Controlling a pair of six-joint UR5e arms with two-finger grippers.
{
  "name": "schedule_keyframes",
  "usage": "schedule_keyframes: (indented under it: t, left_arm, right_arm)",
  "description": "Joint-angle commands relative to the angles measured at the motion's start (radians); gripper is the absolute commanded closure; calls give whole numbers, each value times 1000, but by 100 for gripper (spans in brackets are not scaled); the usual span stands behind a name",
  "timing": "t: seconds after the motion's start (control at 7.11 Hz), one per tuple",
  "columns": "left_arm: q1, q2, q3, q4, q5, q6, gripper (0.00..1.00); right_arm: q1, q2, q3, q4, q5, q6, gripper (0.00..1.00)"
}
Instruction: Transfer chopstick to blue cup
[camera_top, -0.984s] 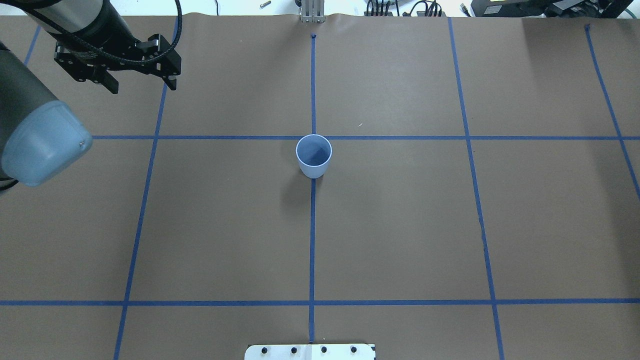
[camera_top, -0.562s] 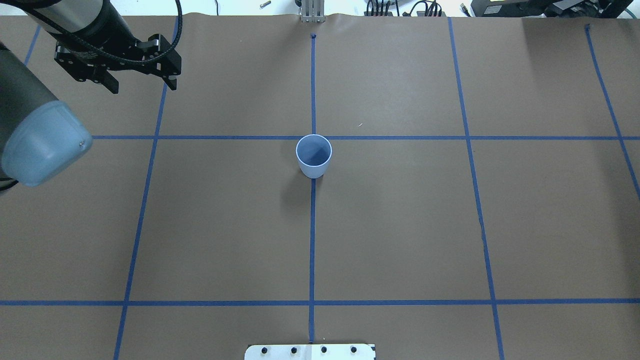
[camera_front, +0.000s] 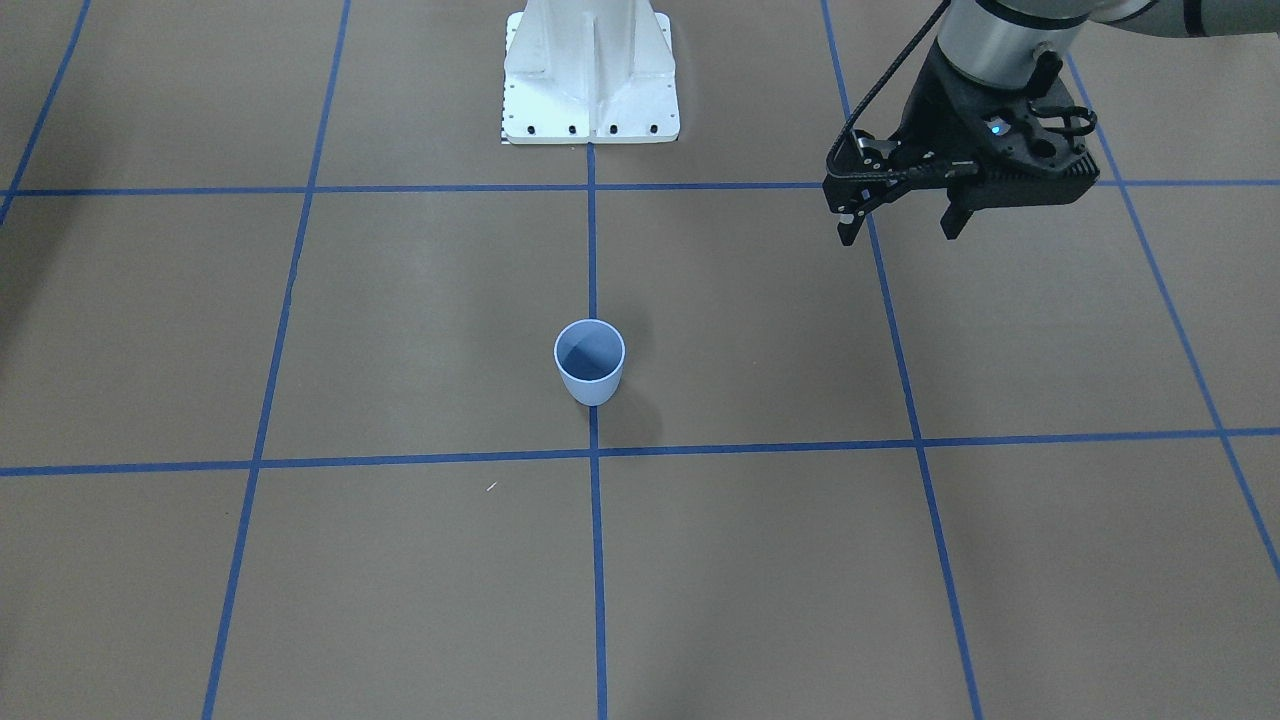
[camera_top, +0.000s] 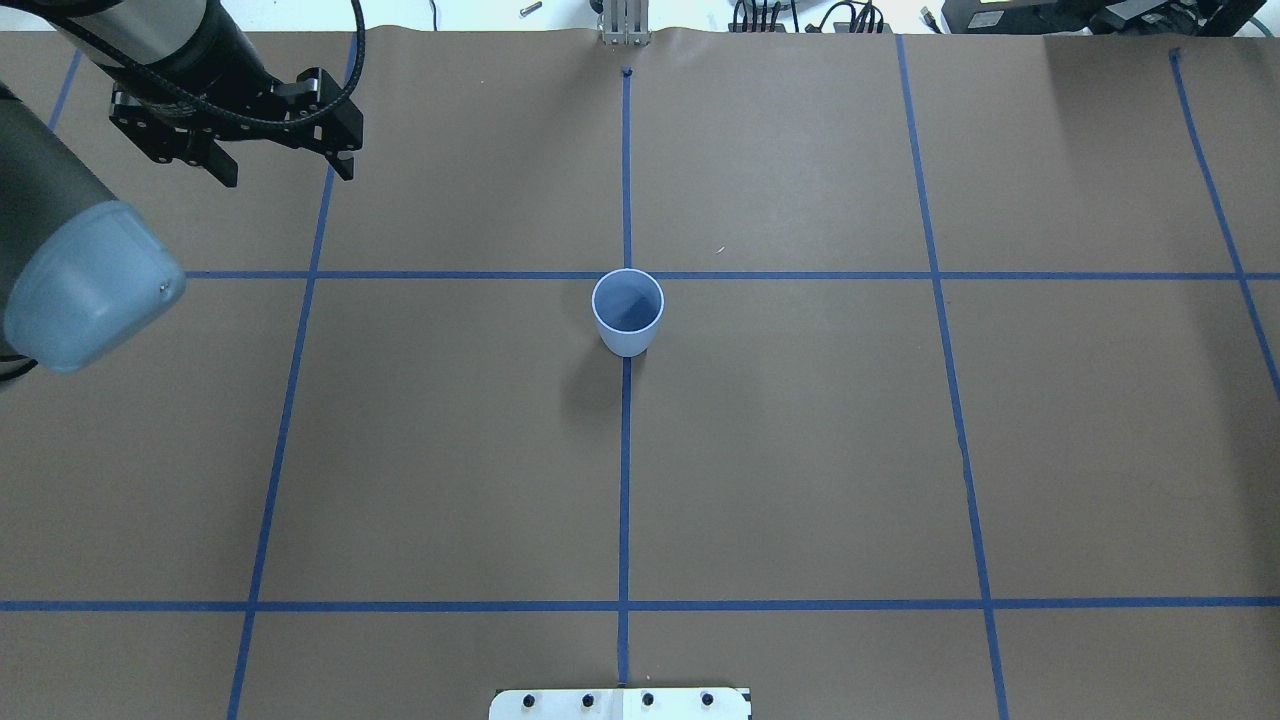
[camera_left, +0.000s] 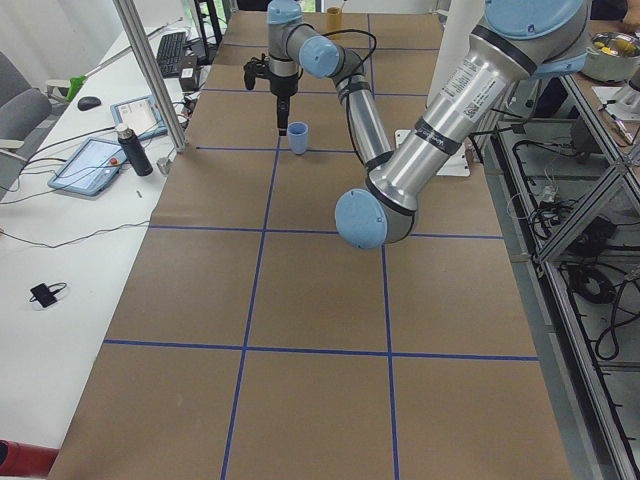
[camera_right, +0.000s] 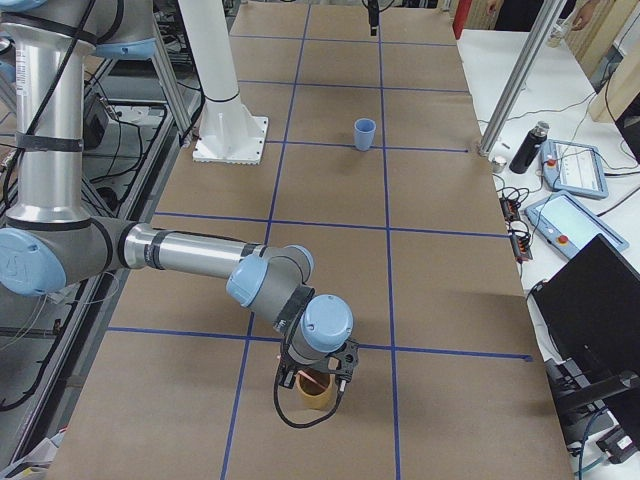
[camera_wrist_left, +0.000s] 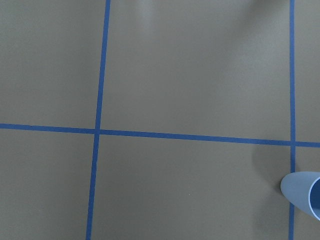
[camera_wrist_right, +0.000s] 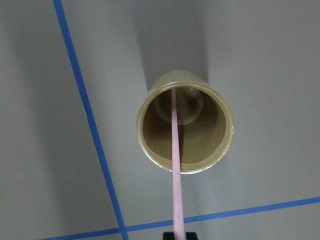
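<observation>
The chopstick (camera_wrist_right: 175, 150), a long, thin, straight stick of pale pink, stands in a tan cylindrical cup (camera_wrist_right: 212, 145). Its far end rests on the cup's bottom and its shaft leans over the rim toward the wrist camera. This tan cup has a smooth, thick wall and a rounded lip. It stands near the counter's end on the robot's right, beside a crossing of blue tape lines.

The right claw (camera_right: 312, 381) hangs directly over the tan cup. Only a dark sliver of it shows at the foot of the wrist view, where the stick runs out of sight, but its fingers are pressed on the stick.

The blue cup (camera_top: 628, 315) — a small, plain, pale blue tumbler, handleless, narrowing toward the base and darker inside — stands upright in the middle of the counter (camera_top: 800, 450). It sits on the centre tape line, just on the robot's side of a crossing. The counter is covered in matte brown paper ruled into squares by blue tape.

The left claw (camera_front: 898, 232), black and angular, hangs above the counter's left half with its two fingers spread wide and nothing between them — well apart from the blue cup. A white metal base plate (camera_front: 590, 80) is bolted at the robot's edge.
</observation>
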Motion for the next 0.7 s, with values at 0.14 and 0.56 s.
schedule_keyframes:
  t: [0.14, 0.56]
  left_arm:
    - [0, 1, 0, 0, 1, 0, 1]
    - [-2, 1, -3, 0, -1, 0, 2]
  right_arm:
    - [21, 4, 117, -103, -9, -1, 100]
    - [88, 1, 188, -172, -73, -3, 100]
